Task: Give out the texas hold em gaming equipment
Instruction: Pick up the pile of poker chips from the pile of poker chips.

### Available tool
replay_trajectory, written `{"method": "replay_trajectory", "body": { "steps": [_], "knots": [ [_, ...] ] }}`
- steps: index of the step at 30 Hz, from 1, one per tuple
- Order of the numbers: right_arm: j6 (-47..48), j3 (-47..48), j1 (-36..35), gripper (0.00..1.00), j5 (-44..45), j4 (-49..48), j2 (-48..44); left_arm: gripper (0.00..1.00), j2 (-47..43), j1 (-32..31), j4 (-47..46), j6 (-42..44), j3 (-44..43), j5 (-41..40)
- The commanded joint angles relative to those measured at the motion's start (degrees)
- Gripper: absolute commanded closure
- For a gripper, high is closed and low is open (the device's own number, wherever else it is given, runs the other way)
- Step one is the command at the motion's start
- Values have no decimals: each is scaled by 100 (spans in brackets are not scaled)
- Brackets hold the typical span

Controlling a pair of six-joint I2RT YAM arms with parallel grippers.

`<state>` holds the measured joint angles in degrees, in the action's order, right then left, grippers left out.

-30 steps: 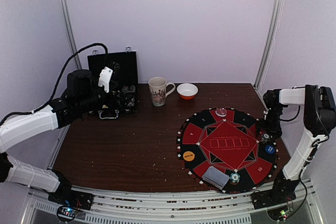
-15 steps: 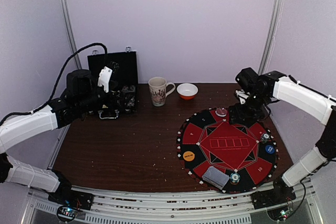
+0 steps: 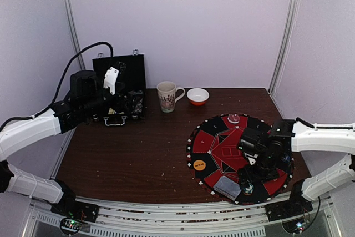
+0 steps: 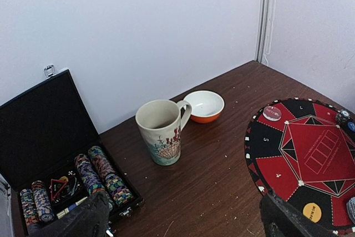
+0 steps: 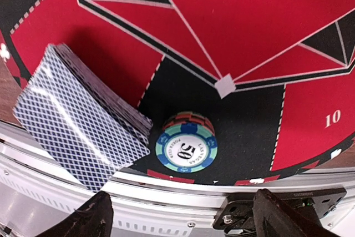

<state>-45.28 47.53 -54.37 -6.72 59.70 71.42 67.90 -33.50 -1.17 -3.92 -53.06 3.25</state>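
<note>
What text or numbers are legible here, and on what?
"50": on the chip topping the stack.
"10": on the mat, right wrist view.
"5" and "4": on the mat, left wrist view.
The chip's ring lettering reads "LAS VEGAS"; the orange button print is too blurred to read.

Left tool (image 4: 183, 220) raised, jaws wide apart, right tool (image 5: 186, 215) pointing down, jaws apart

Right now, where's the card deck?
Top view: the deck lies at the mat's near edge, on the table's right side. In the right wrist view it sits just left of the chip stack.
</note>
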Motion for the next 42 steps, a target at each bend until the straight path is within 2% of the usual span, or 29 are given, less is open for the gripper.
{"method": "replay_trajectory", "body": {
  "steps": [1,6,19,29,37,42],
  "knots": [
    [-486,-292,-180,10,-64,-46,105,2,-30,-18,-78,40,-155,56],
    [-409,-483,-199,13,-117,-577,337,2,-40,-18,-47,23,-159,61],
    [-266,-826,-185,23,118,-1147,944,2,4,-22,-8,21,-189,45],
    [-196,-1127,1,28,100,-1596,862,2,13,-24,-11,-1,-183,62],
    [-60,-1159,69,39,188,-1843,1055,2,4,-17,-15,5,-191,49],
    [-223,-1297,163,55,301,-1757,965,2,-22,-20,3,6,-179,17]
  ]
}}
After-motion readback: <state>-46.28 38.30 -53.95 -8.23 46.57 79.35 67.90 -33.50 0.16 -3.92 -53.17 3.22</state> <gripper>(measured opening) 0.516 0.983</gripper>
